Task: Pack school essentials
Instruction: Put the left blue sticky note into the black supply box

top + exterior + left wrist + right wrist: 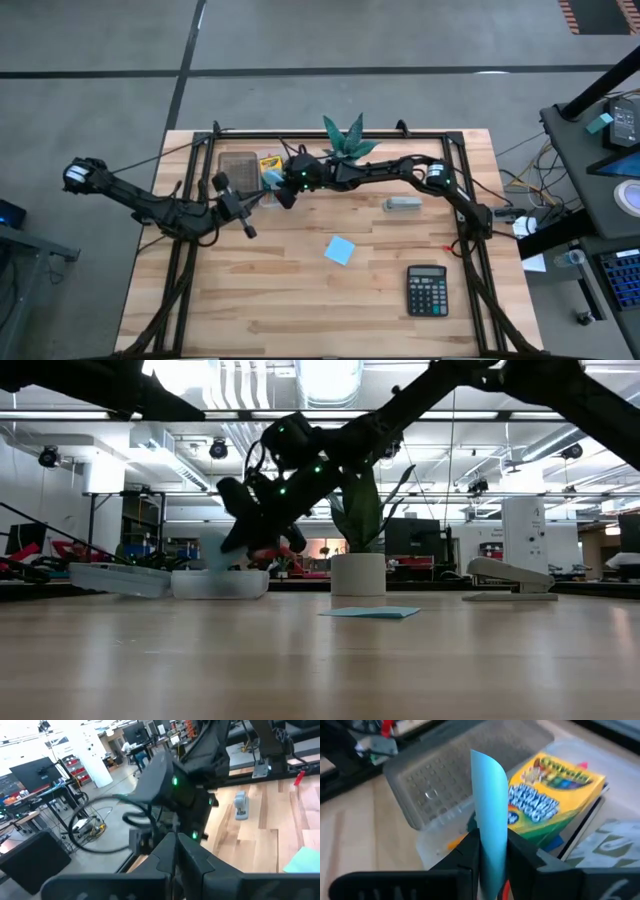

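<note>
My right gripper [492, 847] is shut on a light-blue sticky-note sheet [487, 795]. It hovers over an open clear plastic box [240, 165] near the table's far edge. A yellow-green crayon box [550, 795] lies tilted in that box, with an orange pencil [455, 842] beside it. The box's lid [450, 775] is tipped back. A light-blue sticky-note pad [340, 250] lies flat at mid-table. My left gripper [247, 228] is shut with nothing in it. It hangs just on the near side of the box, and its fingers [165, 855] point at the right arm. The scissors do not show clearly. My right gripper pinches the sticky-note sheet by its lower part [492, 832] between the two fingers. It reaches in from the table's right, slanting down toward the box. The sheet is lifted clear. Its free end [482, 762] sticks out past the fingertips and curls over.
A green spiky plant in a white pot [358, 573] stands at the far edge, right behind the right arm. A grey stapler [403, 204] lies right of centre and a black calculator [427, 290] sits near the right front. Bare wood lies along the near edge.
</note>
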